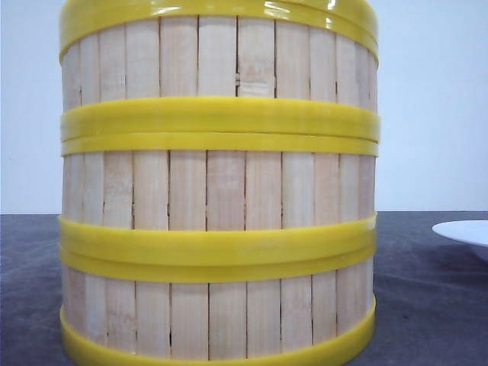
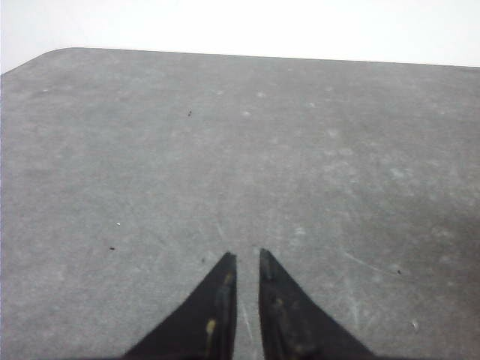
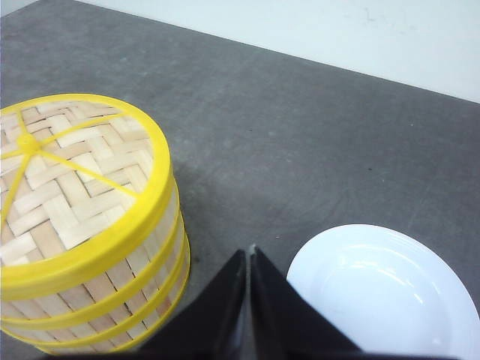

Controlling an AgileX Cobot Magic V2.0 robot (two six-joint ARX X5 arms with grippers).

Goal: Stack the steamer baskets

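Bamboo-slat steamer baskets [image 1: 217,191] stacked 3 high.

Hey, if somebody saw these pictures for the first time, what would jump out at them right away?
First, the tower of three round bamboo-slat steamer baskets with thick yellow rims, filling the front view and capped by a woven yellow-rimmed lid. Next, the round white plate lying apart from it on the dark grey table. Both pairs of black fingers are shut and hold nothing.
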